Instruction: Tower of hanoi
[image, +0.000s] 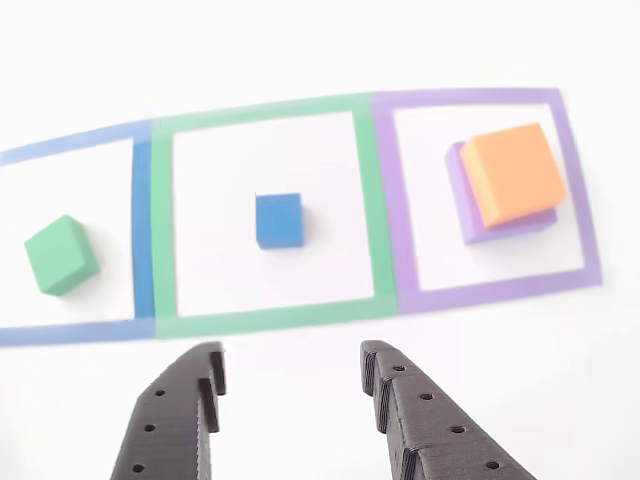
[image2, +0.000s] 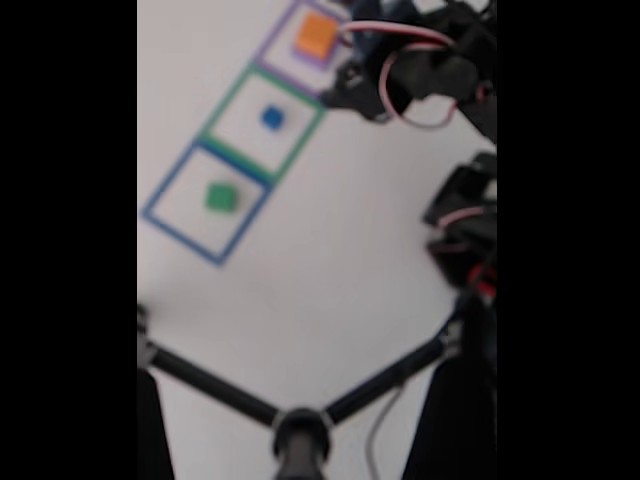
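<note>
Tool (image: 290, 362) open above white table (image: 300, 400)

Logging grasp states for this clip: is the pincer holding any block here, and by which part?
Nothing is held. The pincer is open with bare table between its fingers, short of the blue cube; the green block and orange block sit untouched.

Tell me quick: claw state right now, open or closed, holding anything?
Claw: open and holding nothing; its two black fingers stand apart over the white table, short of the small matte blue plastic cube.
</note>
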